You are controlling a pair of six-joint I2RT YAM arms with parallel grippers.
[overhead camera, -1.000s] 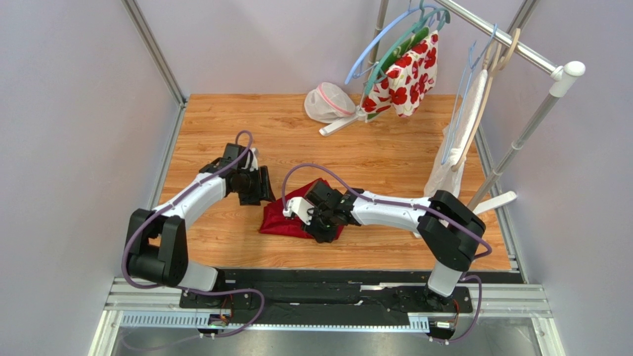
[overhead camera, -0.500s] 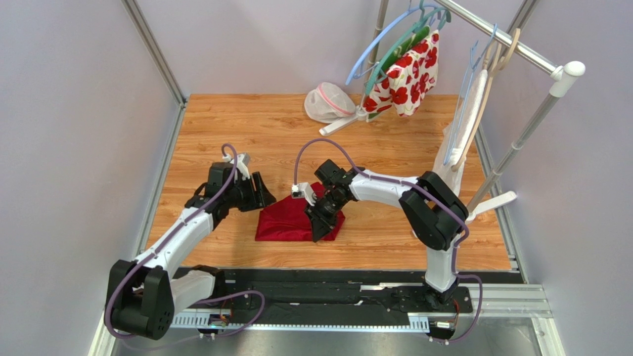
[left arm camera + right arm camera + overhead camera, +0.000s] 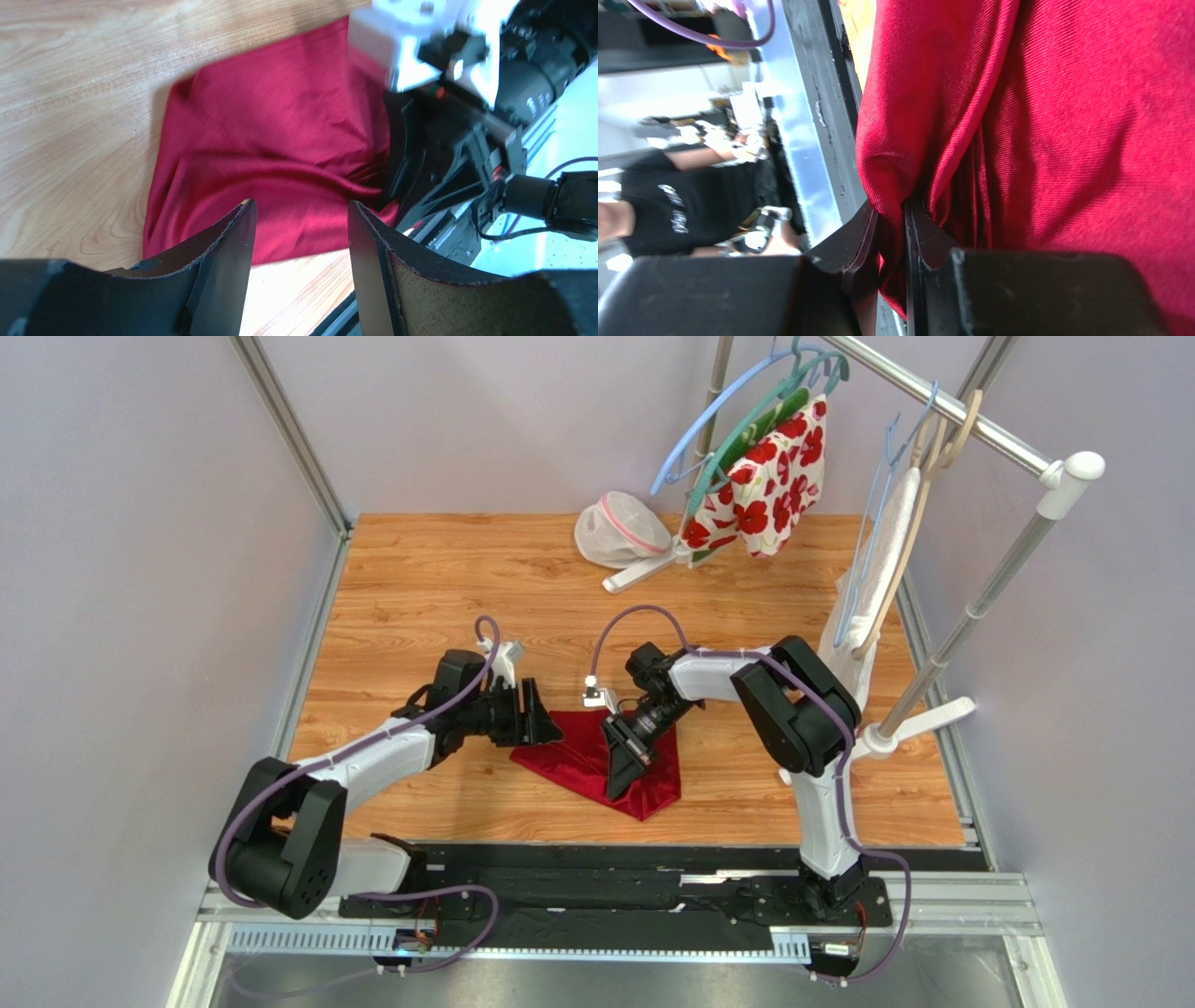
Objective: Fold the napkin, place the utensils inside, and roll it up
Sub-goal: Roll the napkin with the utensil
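Napkin (image 3: 578, 756) lies bunched on wood table (image 3: 421, 574), not flat, just past your left fingertips and pinched in your right ones
Right gripper (image 3: 891, 210): fingers clamped tight on thick fold of red cloth
Left gripper (image 3: 300, 206): fingers apart, holding nothing, cloth edge just ahead of tips
Likely job now: spread cloth flat for first fold
Move left fingers onto that edge, grab one layer only
Pull hands apart slowly, low to table, so cloth does not bunch
No spoon in view
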